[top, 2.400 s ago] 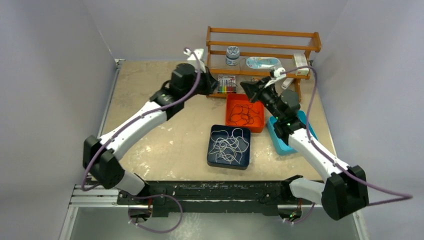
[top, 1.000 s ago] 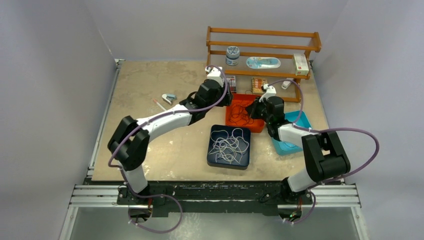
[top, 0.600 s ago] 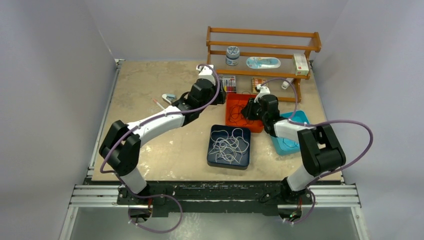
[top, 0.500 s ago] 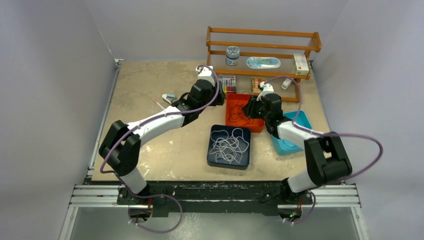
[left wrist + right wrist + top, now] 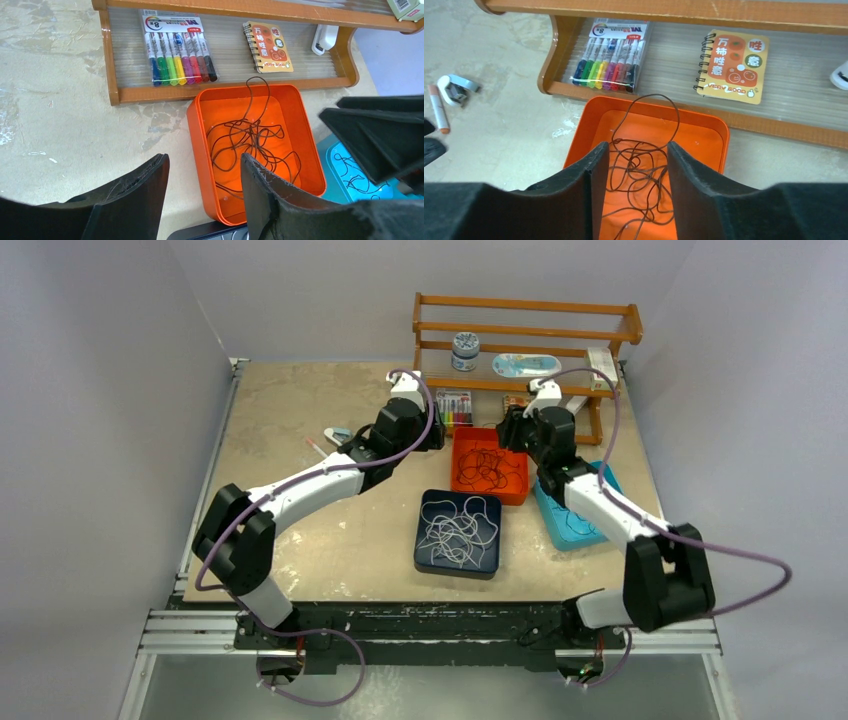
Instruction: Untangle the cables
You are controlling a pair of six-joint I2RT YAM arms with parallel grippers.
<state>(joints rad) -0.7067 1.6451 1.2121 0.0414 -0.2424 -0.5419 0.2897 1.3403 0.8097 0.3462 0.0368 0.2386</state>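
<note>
A dark brown cable [image 5: 489, 468] lies in curly loops inside the orange tray [image 5: 520, 492], one loop [image 5: 651, 105] draped over its far rim. A white cable [image 5: 458, 530] fills the dark navy tray [image 5: 423, 550], and a thin black cable [image 5: 352, 172] lies in the blue tray [image 5: 560, 532]. My left gripper [image 5: 428, 432] hovers at the orange tray's left edge, open and empty [image 5: 203, 160]. Above the tray's far right corner my right gripper [image 5: 510, 430] is also open, the brown cable [image 5: 639, 170] visible loose below its fingers [image 5: 638, 146].
A wooden shelf rack [image 5: 527, 320] stands just behind the trays, holding a marker pack [image 5: 177, 47], a spiral notebook [image 5: 267, 40], a jar [image 5: 465, 350] and a small box [image 5: 601, 365]. A stapler [image 5: 338, 436] and a pen [image 5: 438, 109] lie on the table at left.
My right gripper has opened and drawn back from inside the orange tray toward the shelf. My left gripper has shifted left, off the tray. The brown cable stays in the tray.
</note>
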